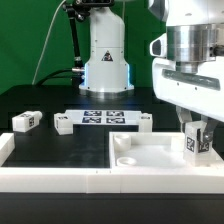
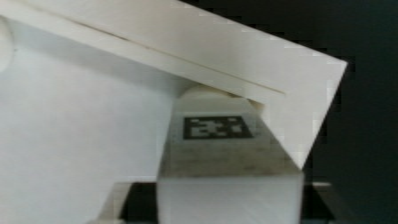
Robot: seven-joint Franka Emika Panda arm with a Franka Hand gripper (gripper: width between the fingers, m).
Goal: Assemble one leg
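Note:
My gripper (image 1: 198, 128) is at the exterior view's right, shut on a leg (image 1: 198, 142), a small white block with a black-and-white tag, held upright over the near right corner of the large white square tray-like part (image 1: 150, 158). In the wrist view the leg (image 2: 221, 150) runs from between my fingers down to the tray's corner (image 2: 107, 110), its tag facing the camera. The leg's lower end sits at or in the tray; I cannot tell if it is seated. Other loose legs lie on the table at the exterior view's left (image 1: 25, 121), (image 1: 64, 123).
The marker board (image 1: 106, 118) lies at the back centre in front of the robot base (image 1: 105, 60). Another white block (image 1: 141, 123) lies beside it. A white rail (image 1: 50, 172) borders the table's front and left.

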